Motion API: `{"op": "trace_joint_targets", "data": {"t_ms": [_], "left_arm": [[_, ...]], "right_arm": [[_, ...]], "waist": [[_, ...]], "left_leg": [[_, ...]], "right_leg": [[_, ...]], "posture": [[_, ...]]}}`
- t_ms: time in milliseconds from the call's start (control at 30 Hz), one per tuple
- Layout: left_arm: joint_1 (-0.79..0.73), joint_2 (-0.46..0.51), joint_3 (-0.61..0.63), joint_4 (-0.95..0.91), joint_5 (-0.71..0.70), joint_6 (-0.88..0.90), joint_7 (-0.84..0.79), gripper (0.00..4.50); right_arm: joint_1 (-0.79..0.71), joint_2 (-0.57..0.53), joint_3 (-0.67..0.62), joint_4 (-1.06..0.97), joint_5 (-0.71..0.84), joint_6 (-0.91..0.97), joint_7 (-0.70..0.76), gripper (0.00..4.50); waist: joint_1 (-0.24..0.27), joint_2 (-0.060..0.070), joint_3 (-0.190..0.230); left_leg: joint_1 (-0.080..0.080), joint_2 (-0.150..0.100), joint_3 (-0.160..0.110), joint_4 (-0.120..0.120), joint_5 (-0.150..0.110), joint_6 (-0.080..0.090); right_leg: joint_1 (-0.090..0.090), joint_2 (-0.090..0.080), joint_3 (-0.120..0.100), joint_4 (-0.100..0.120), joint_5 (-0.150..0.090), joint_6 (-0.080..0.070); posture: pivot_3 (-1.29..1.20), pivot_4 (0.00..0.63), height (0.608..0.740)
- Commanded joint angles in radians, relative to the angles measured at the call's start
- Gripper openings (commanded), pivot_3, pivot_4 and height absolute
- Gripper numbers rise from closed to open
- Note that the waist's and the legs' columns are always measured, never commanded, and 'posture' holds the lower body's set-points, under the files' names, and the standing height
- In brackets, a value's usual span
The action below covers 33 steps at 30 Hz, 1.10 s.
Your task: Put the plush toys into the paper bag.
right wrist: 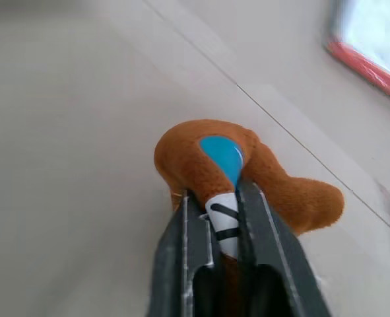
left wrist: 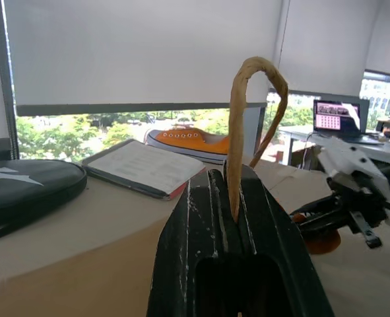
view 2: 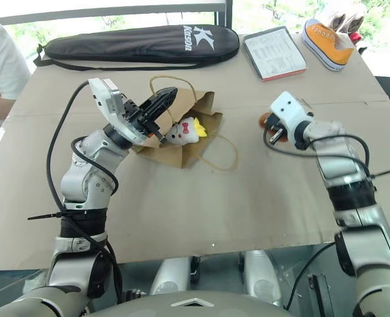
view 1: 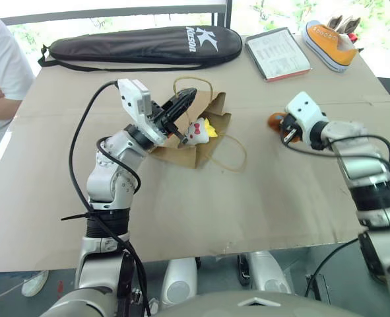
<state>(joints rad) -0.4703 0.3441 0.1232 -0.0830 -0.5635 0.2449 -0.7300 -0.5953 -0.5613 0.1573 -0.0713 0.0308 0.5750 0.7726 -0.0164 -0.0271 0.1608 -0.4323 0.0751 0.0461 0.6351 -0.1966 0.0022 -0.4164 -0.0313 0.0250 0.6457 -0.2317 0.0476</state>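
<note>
The brown paper bag (view 1: 193,152) lies on its side in the middle of the table. My left gripper (view 1: 181,107) is shut on one of its loop handles (left wrist: 247,99) and holds that handle up above the bag. A white cat plush toy (view 1: 196,131) with yellow and red bits lies at the bag's open mouth. To the right, my right gripper (right wrist: 222,198) is shut on the brown-orange bear plush toy (right wrist: 195,155), pinching it at its white and blue tag. The bear (view 1: 274,119) is low over the table, apart from the bag.
The bag's other handle (view 1: 233,157) trails loose on the table. Along the far edge are a long black racket case (view 1: 142,45), a booklet (view 1: 277,54) and an orange-and-white sneaker (view 1: 331,41). A person in white (view 1: 0,79) stands at the table's left.
</note>
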Motion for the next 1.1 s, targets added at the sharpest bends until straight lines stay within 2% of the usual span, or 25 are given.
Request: {"op": "trace_joint_targets", "data": {"t_ms": [33, 133, 267, 367, 467, 600, 733, 833, 900, 1100], "left_arm": [[-0.014, -0.003, 0.014, -0.067, -0.062, 0.030, -0.008, 0.00], [-0.028, -0.014, -0.002, -0.079, -0.091, 0.058, -0.022, 0.00], [-0.031, -0.022, -0.022, -0.073, -0.097, 0.075, -0.042, 0.00], [-0.026, -0.033, -0.035, -0.066, -0.092, 0.074, -0.053, 0.00], [0.009, -0.060, -0.066, -0.111, -0.101, 0.095, -0.040, 0.00], [0.076, -0.068, -0.068, -0.176, -0.118, 0.125, -0.008, 0.00], [0.122, -0.077, -0.056, -0.212, -0.137, 0.143, 0.026, 0.00], [0.135, -0.076, -0.022, -0.205, -0.144, 0.137, 0.042, 0.00], [0.140, -0.063, 0.001, -0.194, -0.141, 0.129, 0.041, 0.00], [0.158, -0.018, 0.048, -0.146, -0.112, 0.069, 0.012, 0.00]], "right_arm": [[0.012, 0.051, 0.077, -0.236, 0.060, -0.020, 0.047, 0.03], [-0.032, 0.140, 0.216, -0.146, -0.036, -0.138, 0.011, 0.03], [-0.101, 0.236, 0.284, 0.022, -0.049, -0.297, 0.040, 0.03], [-0.140, 0.296, 0.299, 0.131, -0.035, -0.364, 0.075, 0.03], [-0.226, 0.395, 0.289, 0.426, -0.048, -0.526, 0.066, 0.03], [-0.283, 0.468, 0.233, 0.632, -0.039, -0.685, 0.029, 0.03], [-0.297, 0.493, 0.219, 0.710, -0.028, -0.772, 0.079, 1.33], [-0.255, 0.487, 0.233, 0.678, -0.057, -0.817, 0.076, 2.84], [-0.194, 0.452, 0.237, 0.579, -0.036, -0.751, 0.118, 3.77], [-0.012, 0.313, 0.140, 0.206, 0.035, -0.472, 0.101, 3.77]], "waist": [[-0.005, 0.000, 0.000], [-0.011, 0.000, 0.000], [-0.001, 0.000, 0.000], [0.006, 0.000, 0.000], [0.003, 0.000, 0.000], [0.001, -0.001, 0.000], [0.000, -0.001, 0.000], [0.003, 0.000, 0.000], [0.003, 0.000, 0.000], [0.006, 0.000, 0.000]], "left_leg": [[0.000, 0.001, 0.000, 0.000, 0.000, 0.000], [0.002, 0.001, -0.001, 0.000, 0.000, 0.000], [0.001, 0.001, -0.001, 0.004, 0.000, 0.000], [0.000, 0.000, -0.001, 0.004, 0.000, 0.000], [0.001, 0.000, 0.000, 0.004, 0.000, 0.000], [0.001, 0.001, -0.001, 0.003, 0.000, 0.000], [0.001, 0.001, -0.001, 0.003, 0.000, 0.000], [0.001, 0.001, -0.001, 0.003, 0.000, 0.000], [0.001, 0.001, -0.001, 0.003, 0.000, 0.000], [0.001, 0.000, -0.001, 0.003, 0.000, 0.000]], "right_leg": [[0.000, 0.001, 0.000, 0.000, 0.000, 0.000], [0.000, 0.002, 0.000, 0.003, 0.000, 0.000], [0.000, 0.002, 0.000, 0.006, 0.000, -0.001], [0.000, 0.001, 0.000, 0.005, 0.000, -0.001], [0.000, 0.000, 0.000, 0.005, 0.000, 0.000], [0.000, 0.001, 0.000, 0.006, 0.000, -0.001], [0.000, 0.001, 0.000, 0.007, 0.000, -0.001], [0.000, 0.000, 0.000, 0.007, 0.000, -0.001], [0.000, 0.000, 0.000, 0.007, 0.000, -0.001], [0.000, -0.001, 0.000, 0.007, 0.000, -0.001]], "posture": [[0.00, 0.150, 0.740], [0.00, 0.150, 0.740], [0.00, 0.150, 0.740], [0.00, 0.150, 0.740], [0.00, 0.150, 0.740], [0.00, 0.150, 0.740], [0.00, 0.150, 0.740], [0.00, 0.150, 0.740], [0.00, 0.150, 0.740], [0.00, 0.150, 0.740]]}}
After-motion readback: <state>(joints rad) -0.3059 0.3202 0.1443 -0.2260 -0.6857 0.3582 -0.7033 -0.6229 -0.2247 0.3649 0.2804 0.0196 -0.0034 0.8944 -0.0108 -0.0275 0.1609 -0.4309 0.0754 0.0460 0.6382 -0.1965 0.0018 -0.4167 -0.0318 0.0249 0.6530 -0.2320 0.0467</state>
